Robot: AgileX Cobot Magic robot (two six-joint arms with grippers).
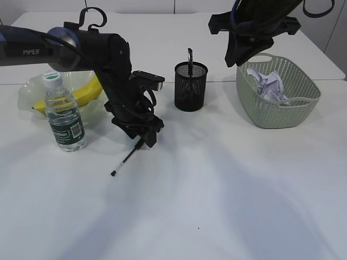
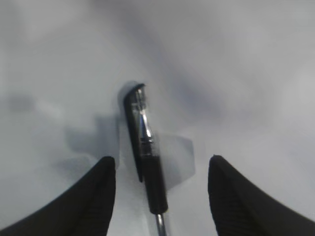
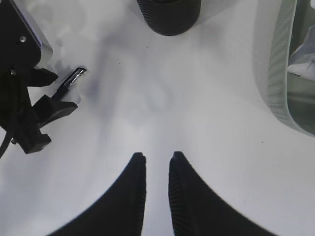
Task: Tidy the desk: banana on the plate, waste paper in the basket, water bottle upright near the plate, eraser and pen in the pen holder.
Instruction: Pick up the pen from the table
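Nearby, bottle (image 1: 64,116) and holder (image 1: 190,86) flank pen (image 1: 126,158) — unobstructed.

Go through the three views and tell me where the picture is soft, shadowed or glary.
Exterior view: sharp and evenly lit, with broad soft shadows on the table. Left wrist view: blurred throughout; the pen shows a bright glint and lies between the open left claw fingers. Right wrist view: fairly crisp; a faint grey shadow crosses the tabletop, the near right claw slightly soft.

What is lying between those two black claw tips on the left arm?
A pen, flat on the white table, untouched between the open left gripper fingers; the left wrist view shows it.
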